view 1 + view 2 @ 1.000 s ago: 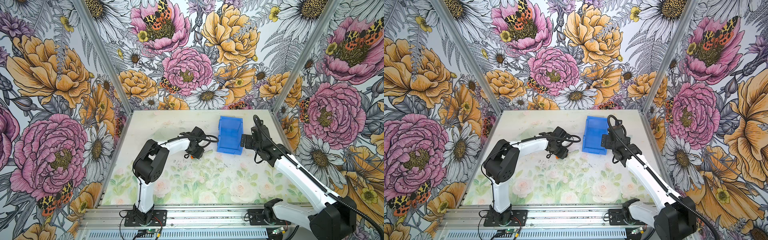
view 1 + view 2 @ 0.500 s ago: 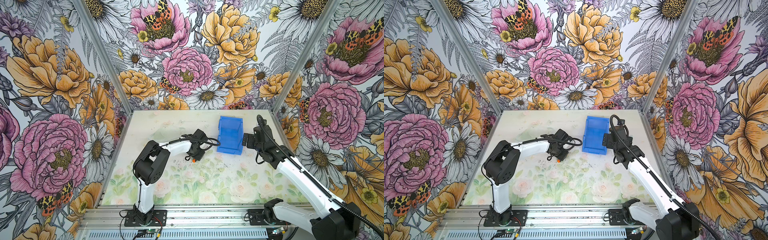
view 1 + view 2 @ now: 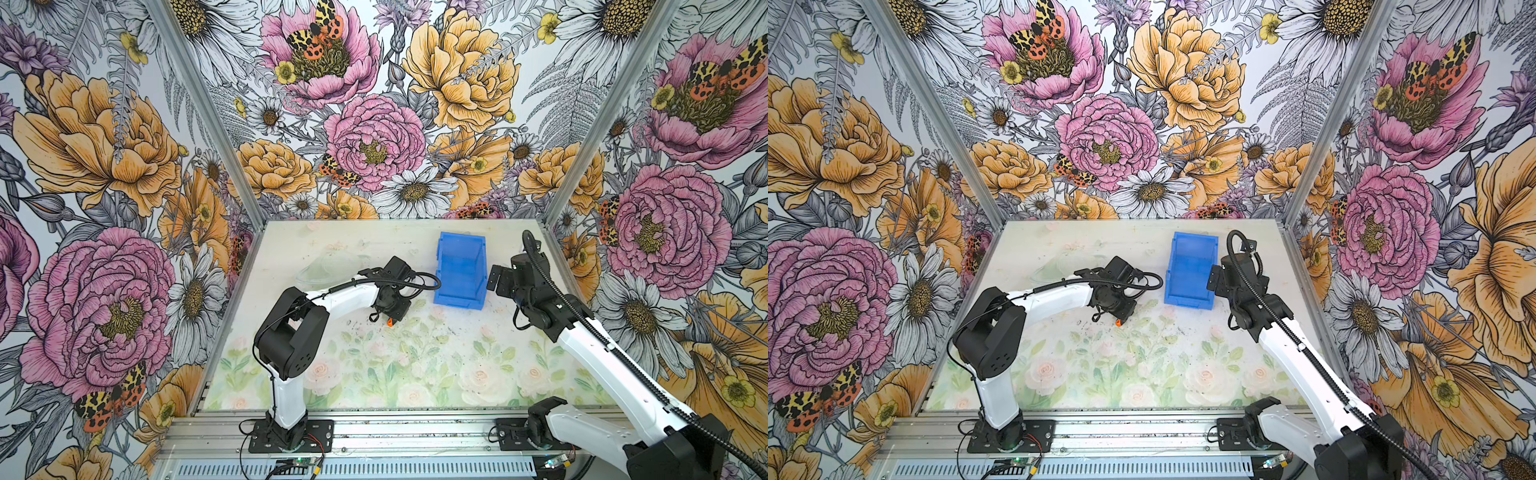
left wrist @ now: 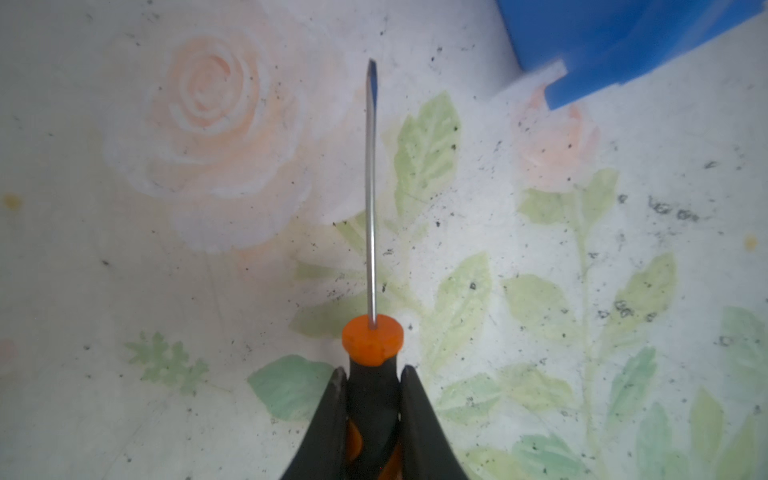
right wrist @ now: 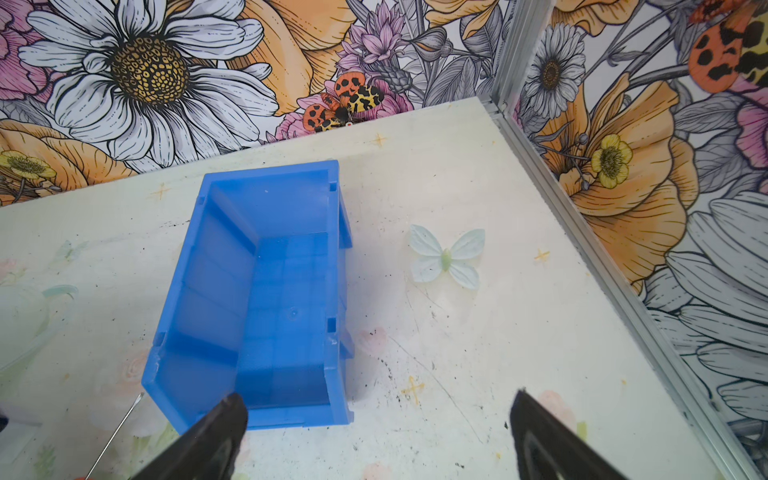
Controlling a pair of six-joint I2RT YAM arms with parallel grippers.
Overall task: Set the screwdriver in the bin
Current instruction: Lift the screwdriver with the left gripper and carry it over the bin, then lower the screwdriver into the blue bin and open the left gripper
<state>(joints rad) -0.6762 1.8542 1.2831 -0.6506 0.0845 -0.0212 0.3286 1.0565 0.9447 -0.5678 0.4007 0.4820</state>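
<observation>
The left pincer (image 4: 372, 415) is clamped on the screwdriver (image 4: 371, 266) handle, low over the tabletop (image 3: 415, 365) beside the bin (image 3: 460, 270). The grasp looks done; next comes lifting it over the bin's wall. The right pincer (image 5: 374, 432) stands apart by the bin, empty.

Pale table (image 3: 415, 374) with faded rose-and-leaf print, black specks scattered. Blue bin (image 3: 460, 270) sits directly on it toward the back right, empty inside. Flat pale butterfly (image 5: 446, 257) just beside the bin.
</observation>
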